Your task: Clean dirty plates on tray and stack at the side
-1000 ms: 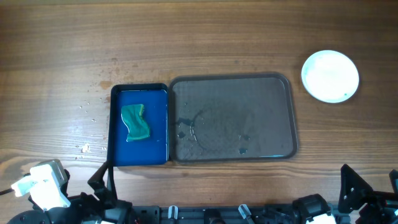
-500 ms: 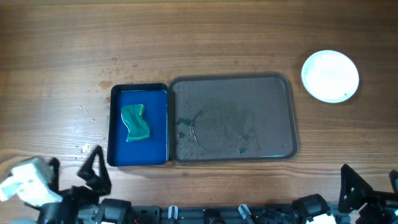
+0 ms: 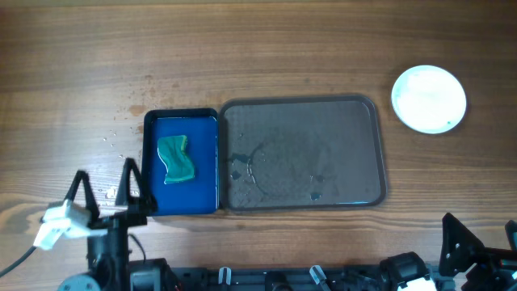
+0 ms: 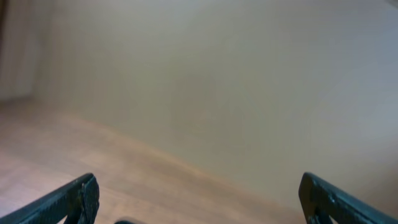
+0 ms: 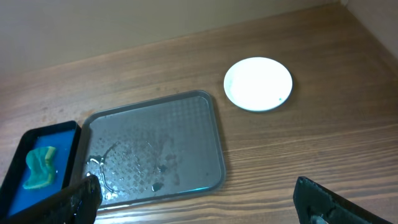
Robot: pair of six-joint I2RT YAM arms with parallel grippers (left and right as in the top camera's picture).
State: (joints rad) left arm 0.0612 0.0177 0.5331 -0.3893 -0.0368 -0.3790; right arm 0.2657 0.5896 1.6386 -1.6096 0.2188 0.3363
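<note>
overhead: the plates (image 3: 429, 99) are seen as one white disc far right, open desk (image 3: 266, 48) all round, a small gap from the tray (image 3: 339, 145). a blue tray (image 3: 206, 174) w/ sponge (image 3: 176, 158) is butted against its left rim. left jaws are spread, empty, high above the desk.
left wrist: only blurred desk betw. released jaws.
right wrist: right jaws released, nothing held.

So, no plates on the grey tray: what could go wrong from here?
The left fingers stand open high above the table; a careless descent could knock the blue tray and the sponge inside. Water lies pooled on the grey tray, so a nudge might spill it onto the table.
</note>
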